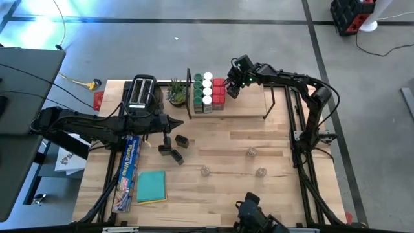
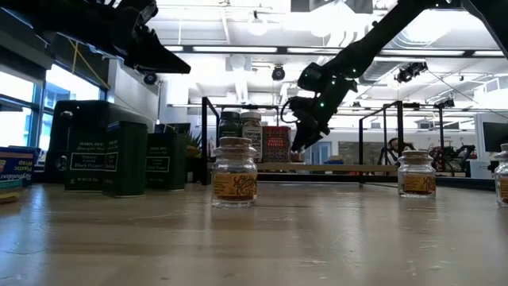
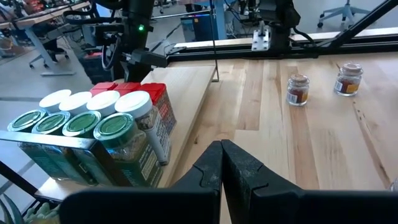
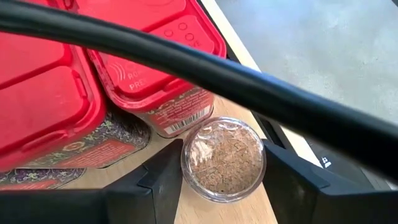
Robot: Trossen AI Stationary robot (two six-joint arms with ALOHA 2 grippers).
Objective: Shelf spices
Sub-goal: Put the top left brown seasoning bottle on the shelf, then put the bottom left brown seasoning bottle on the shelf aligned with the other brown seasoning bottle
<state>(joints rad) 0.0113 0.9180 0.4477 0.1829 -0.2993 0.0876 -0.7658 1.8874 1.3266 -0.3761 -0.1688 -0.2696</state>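
Shelf (image 1: 249, 103), pale wood plank: right gripper (image 4: 217, 180) parted around 1 round clear jar (image 4: 222, 158) beside glossy red tins (image 4: 155, 68). Left gripper (image 3: 221, 163) closed, empty.

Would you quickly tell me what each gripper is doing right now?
Left gripper: shut, empty.
Right gripper: open around a small clear jar on the shelf.

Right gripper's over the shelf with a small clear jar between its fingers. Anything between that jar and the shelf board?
Nothing visible. The small clear jar sits between the right gripper's open fingers, directly over bare shelf wood, close beside the red tins. Whether it already rests on the board can't be told.
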